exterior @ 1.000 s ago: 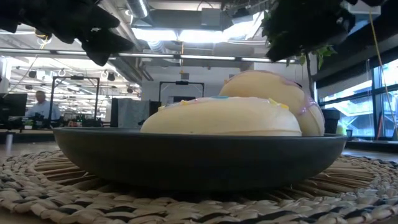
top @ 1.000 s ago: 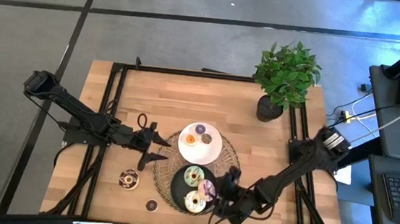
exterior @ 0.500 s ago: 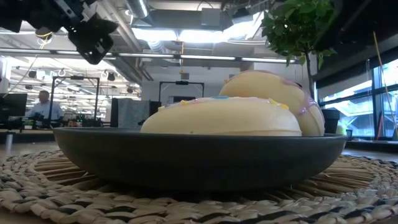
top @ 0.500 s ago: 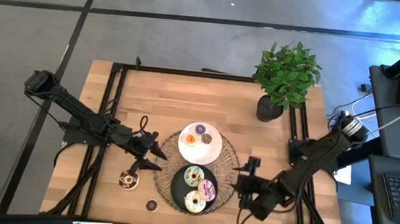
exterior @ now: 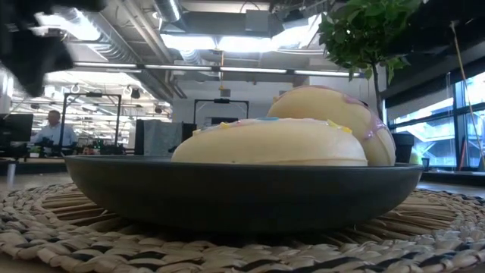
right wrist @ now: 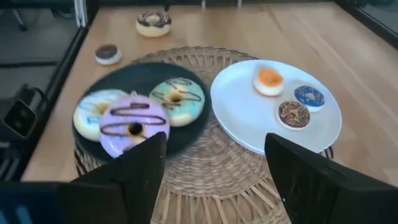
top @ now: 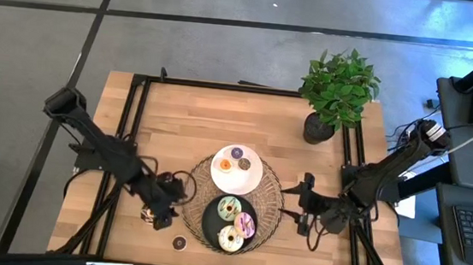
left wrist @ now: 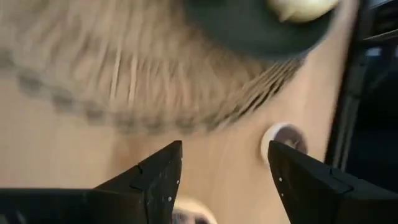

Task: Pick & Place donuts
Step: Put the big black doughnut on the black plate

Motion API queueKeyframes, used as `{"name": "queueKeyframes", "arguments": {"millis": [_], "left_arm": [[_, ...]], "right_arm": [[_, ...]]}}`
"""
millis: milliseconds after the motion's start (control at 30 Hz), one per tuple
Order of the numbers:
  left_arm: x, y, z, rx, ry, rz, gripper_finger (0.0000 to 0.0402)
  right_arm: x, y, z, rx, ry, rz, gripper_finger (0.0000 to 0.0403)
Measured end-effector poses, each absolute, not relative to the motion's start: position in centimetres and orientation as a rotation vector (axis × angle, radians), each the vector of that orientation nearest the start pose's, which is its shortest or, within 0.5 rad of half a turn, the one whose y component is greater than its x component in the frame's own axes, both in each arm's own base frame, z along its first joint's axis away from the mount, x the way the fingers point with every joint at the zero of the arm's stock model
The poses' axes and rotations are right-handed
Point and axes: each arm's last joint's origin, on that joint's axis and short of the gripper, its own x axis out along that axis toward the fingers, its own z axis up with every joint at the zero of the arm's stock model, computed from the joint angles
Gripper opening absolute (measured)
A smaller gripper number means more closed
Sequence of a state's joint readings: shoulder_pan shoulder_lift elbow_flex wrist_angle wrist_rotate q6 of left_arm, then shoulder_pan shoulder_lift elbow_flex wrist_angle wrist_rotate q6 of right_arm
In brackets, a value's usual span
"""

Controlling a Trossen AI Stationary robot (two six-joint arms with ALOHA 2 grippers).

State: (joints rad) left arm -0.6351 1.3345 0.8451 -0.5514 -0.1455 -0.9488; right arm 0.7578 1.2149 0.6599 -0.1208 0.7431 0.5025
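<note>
The left gripper (top: 160, 216), fingers apart, hangs over a chocolate donut (right wrist: 153, 23) on the table (top: 178, 110), left of the woven mat (top: 274, 192). The right gripper (top: 303, 205), also spread, waits right of the mat. Three donuts (top: 233, 222) fill the black plate (top: 209, 220); three small ones (right wrist: 292, 99) sit on the white plate (top: 249, 181).

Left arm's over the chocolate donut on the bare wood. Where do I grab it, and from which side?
Come straight down on the chocolate donut: it lies flat, apart from the woven mat. Span the whole ring across its outer edges; the hole looks too small for a finger. The left gripper is open and close above it.
</note>
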Motion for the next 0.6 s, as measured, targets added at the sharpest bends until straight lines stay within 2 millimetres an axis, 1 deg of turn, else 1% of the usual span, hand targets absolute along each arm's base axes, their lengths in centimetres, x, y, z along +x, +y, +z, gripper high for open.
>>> {"name": "queueKeyframes", "arguments": {"millis": [100, 233, 333, 500, 600], "left_arm": [[19.9, -15.7, 20.6, -0.547, 1.155, 0.148, 0.0231], [19.0, -16.7, 20.0, -0.605, 1.197, 0.207, 0.0231], [17.9, -16.8, 20.1, -0.639, 1.217, 0.284, 0.0231], [15.8, -16.4, 19.9, -0.636, 1.276, 0.475, 0.0231], [15.3, -16.6, 19.6, -0.641, 1.296, 0.521, 0.0231]], "right_arm": [[18.6, 14.8, 21.4, 0.014, 0.476, -0.103, 0.0273], [18.4, 14.6, 20.7, -0.016, 0.491, -0.103, 0.0273], [18.3, 14.5, 20.5, -0.018, 0.495, -0.104, 0.0273], [18.4, 14.6, 20.6, -0.004, 0.479, -0.1, 0.0273], [18.4, 14.6, 20.6, -0.004, 0.478, -0.101, 0.0273]]}}
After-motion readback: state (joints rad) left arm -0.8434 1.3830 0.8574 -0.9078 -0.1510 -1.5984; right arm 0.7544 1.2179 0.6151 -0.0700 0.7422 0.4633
